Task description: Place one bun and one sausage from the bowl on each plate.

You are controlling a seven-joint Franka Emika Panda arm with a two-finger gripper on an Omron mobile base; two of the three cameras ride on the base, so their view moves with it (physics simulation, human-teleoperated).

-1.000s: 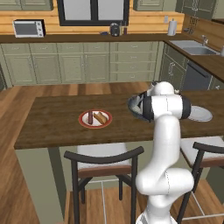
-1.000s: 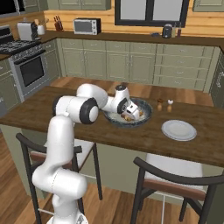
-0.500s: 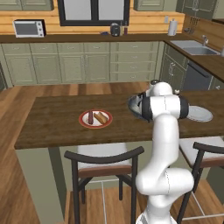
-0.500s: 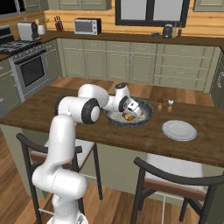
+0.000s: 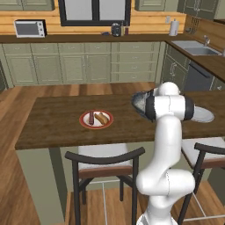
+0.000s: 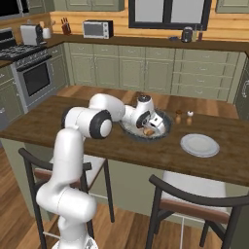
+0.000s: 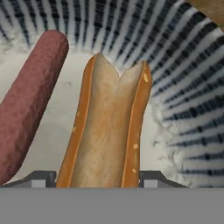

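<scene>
My gripper [image 6: 151, 126] reaches down into the dark bowl [image 6: 166, 127] at the middle of the island. In the hand view the gripper [image 7: 98, 180] holds a split golden bun [image 7: 109, 131], one fingertip [image 7: 43, 179] pressed against each side. A reddish-brown sausage [image 7: 30, 100] lies just left of the bun on the bowl's speckled floor [image 7: 183, 92]. Part of the wooden table peeks in at the top right. The red-rimmed plate [image 5: 83, 119] carries a sausage [image 5: 91, 117] and a bun [image 5: 102, 117]. The pale grey plate [image 6: 200, 145] lies bare to the right of the bowl.
Two small shakers [image 6: 178, 116] stand behind the bowl, towards the grey plate. Stools [image 6: 193, 202] are pushed up to the island's near edge. Cabinets, a stove and a microwave line the far walls.
The fingers have drawn in from wide open onto the bun's sides. The hand has dipped slightly lower into the bowl; the plates are unchanged.
</scene>
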